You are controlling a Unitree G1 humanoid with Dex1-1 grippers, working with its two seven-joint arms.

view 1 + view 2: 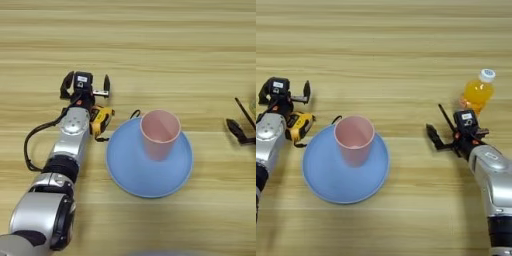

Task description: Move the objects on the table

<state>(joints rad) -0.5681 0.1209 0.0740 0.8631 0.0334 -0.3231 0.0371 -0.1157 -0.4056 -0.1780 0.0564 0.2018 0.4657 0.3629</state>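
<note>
A pale pink cup stands upright on a blue plate near the middle of the table. My left gripper is left of and beyond the plate, open, with nothing between its black fingers. A small orange-drink bottle with a white cap stands upright at the right. My right gripper sits just in front and left of the bottle, apart from it. It is open and points left toward the plate, holding nothing.
A yellow-and-black tape measure with a black strap sits at my left wrist, close to the plate's left rim. Bare wood lies between the plate and the right gripper and across the far half of the table.
</note>
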